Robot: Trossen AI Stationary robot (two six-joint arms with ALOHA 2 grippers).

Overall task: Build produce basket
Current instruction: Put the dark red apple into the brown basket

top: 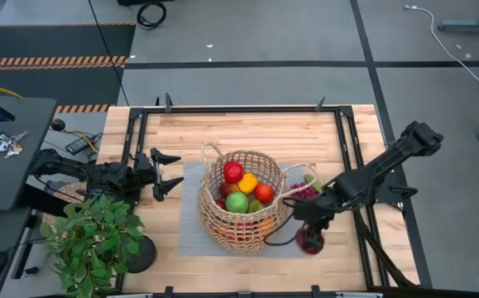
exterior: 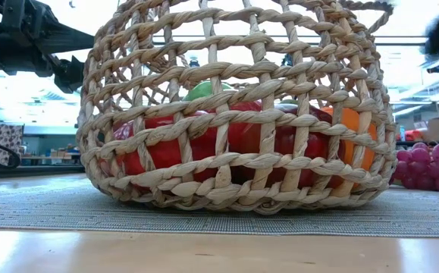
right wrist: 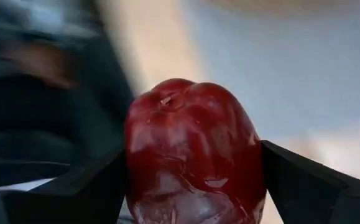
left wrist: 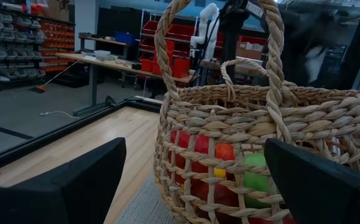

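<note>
The tan wicker basket (top: pixel 241 207) stands on a grey mat (top: pixel 191 236) at the table's middle. It holds produce: a red fruit (top: pixel 233 172), a yellow pepper (top: pixel 247 183), a green apple (top: pixel 237 202) and others. Purple grapes (top: pixel 302 191) lie on the mat just right of the basket, also in the low view (exterior: pixel 430 165). My right gripper (top: pixel 309 230) is to the basket's near right, shut on a dark red fruit (right wrist: pixel 192 155). My left gripper (top: pixel 173 170) stands open and level, left of the basket (left wrist: pixel 260 143), touching nothing. My right gripper pinches the dark red fruit by its two opposite sides (right wrist: pixel 251 168) between its two fingers (right wrist: pixel 304 186). The fingers slant down from the table's right and far side. The fruit (top: pixel 310 241) sits below the gripper, stem dimple showing; it is clear of the table.
A potted green plant (top: pixel 94 236) stands at the near left corner, close to my left arm. Black frame rails (top: pixel 348 157) run along the table's sides. A green fruit (top: pixel 309 178) lies beside the grapes. Bare wood lies behind the basket.
</note>
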